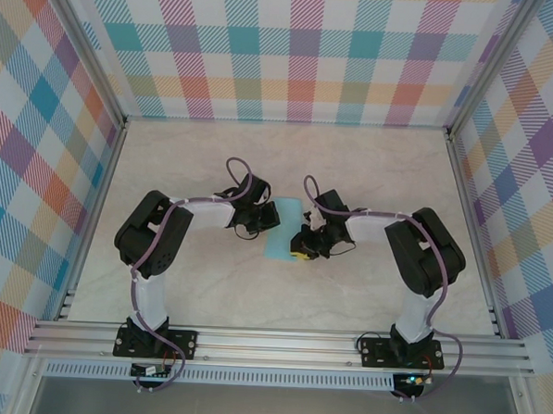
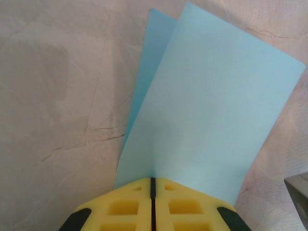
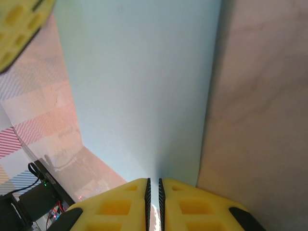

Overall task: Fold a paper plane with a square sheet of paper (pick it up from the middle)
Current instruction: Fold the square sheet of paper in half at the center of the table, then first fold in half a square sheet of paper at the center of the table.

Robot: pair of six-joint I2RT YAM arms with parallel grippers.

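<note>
- One square sheet of paper point(image 1: 283, 228)
- Two arms: left arm point(image 1: 154, 240), right arm point(image 1: 424, 252)
- Two end effectors: left end effector point(image 2: 153, 182), right end effector point(image 3: 154, 182)
- One desk point(image 1: 372, 161)

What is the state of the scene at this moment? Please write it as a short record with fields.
thing: light blue sheet of paper, doubled over, two layers showing
place: between the two grippers, over the middle of the table
left gripper: shut on one edge of the sheet of paper
right gripper: jaws nearly together, the opposite edge of the sheet of paper running in between them
progress: one fold only; no pointed nose or wings yet
</note>
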